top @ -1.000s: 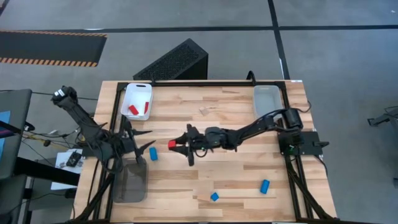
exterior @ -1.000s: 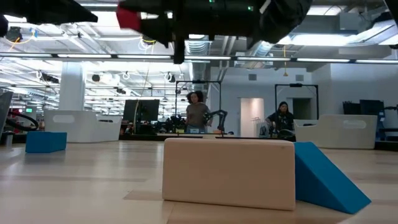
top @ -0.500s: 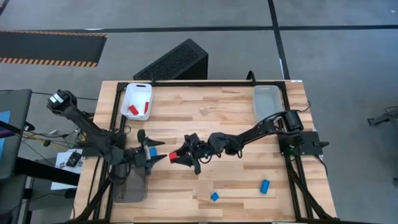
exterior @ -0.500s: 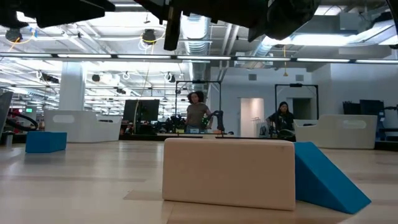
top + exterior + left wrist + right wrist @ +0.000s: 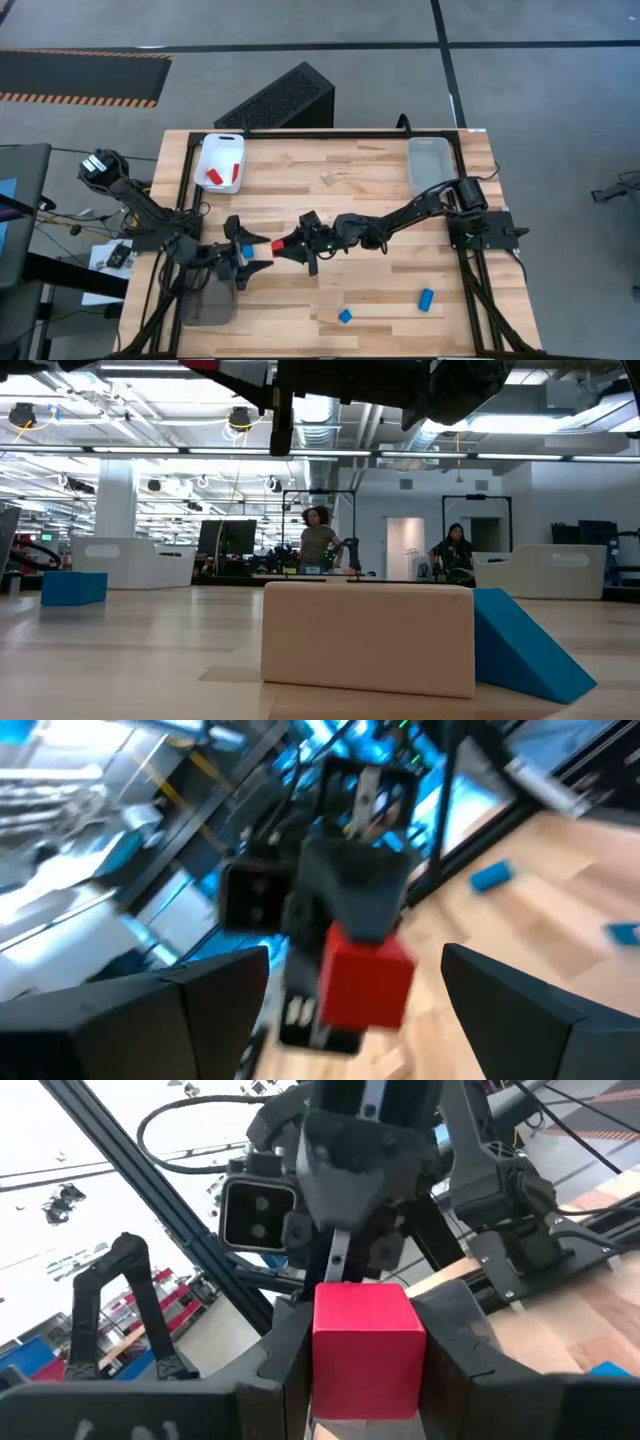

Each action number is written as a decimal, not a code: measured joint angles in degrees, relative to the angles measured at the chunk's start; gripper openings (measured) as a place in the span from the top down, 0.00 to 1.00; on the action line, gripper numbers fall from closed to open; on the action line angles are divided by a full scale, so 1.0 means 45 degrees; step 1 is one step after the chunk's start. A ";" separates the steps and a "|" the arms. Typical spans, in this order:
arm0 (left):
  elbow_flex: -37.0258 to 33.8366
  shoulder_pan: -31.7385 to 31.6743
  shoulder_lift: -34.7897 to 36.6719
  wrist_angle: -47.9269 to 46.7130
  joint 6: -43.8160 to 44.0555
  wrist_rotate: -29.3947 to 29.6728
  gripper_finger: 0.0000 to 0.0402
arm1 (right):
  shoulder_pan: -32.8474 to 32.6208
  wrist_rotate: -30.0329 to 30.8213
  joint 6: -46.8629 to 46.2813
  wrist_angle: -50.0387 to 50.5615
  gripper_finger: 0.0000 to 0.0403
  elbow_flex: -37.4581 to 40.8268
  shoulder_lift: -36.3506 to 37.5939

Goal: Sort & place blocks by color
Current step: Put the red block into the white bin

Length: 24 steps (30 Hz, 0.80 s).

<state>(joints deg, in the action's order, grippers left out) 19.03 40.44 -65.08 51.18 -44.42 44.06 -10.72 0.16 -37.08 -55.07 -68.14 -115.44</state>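
Observation:
A red block [image 5: 279,245] hangs above the table's middle, with my right gripper [image 5: 285,247] shut on it. My left gripper [image 5: 262,254] stands open right in front of it, facing the right gripper, one finger on either side of the line to the block [image 5: 365,975]. Whether they touch it I cannot tell. A blue block [image 5: 245,250] lies on the table below the left gripper. Two more blue blocks [image 5: 345,316] [image 5: 427,298] lie near the front edge, and a light wood block [image 5: 327,178] lies toward the back. My right gripper pinches the red block by two opposite faces [image 5: 330,1355] between its two fingers. The fingers reach level from the table's right side. The block is lifted clear of the table, and its free end sticks out toward the left gripper.
A white tray [image 5: 222,148] with red blocks stands at the back left, a clear tray [image 5: 428,150] at the back right, and a grey tray [image 5: 208,300] at the front left. In the low view a wood block [image 5: 368,638] and a blue wedge [image 5: 525,645] lie close by.
My left gripper has swung toward the table's right, up to the red block, rolling as it went, and its fingers have spread wider. My right gripper has rolled and drifted slightly toward the near edge with the block still held.

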 joint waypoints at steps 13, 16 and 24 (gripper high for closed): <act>0.0000 -0.0771 -0.0462 0.0403 0.1004 -0.0643 0.35 | 0.0077 -0.0005 0.0270 0.0113 0.63 -0.0005 0.0000; 0.0000 -0.0796 -0.0457 0.0557 0.1019 -0.0683 0.40 | 0.0077 -0.0010 0.0335 0.0090 0.62 -0.0005 0.0000; 0.0000 -0.1462 -0.0457 -0.0131 0.2020 -0.2302 0.49 | 0.0077 -0.0038 0.0340 0.0064 0.63 -0.0005 0.0000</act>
<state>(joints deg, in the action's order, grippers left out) 19.03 33.86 -67.13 50.59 -35.33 33.70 -10.37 -0.01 -35.55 -54.78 -68.16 -115.44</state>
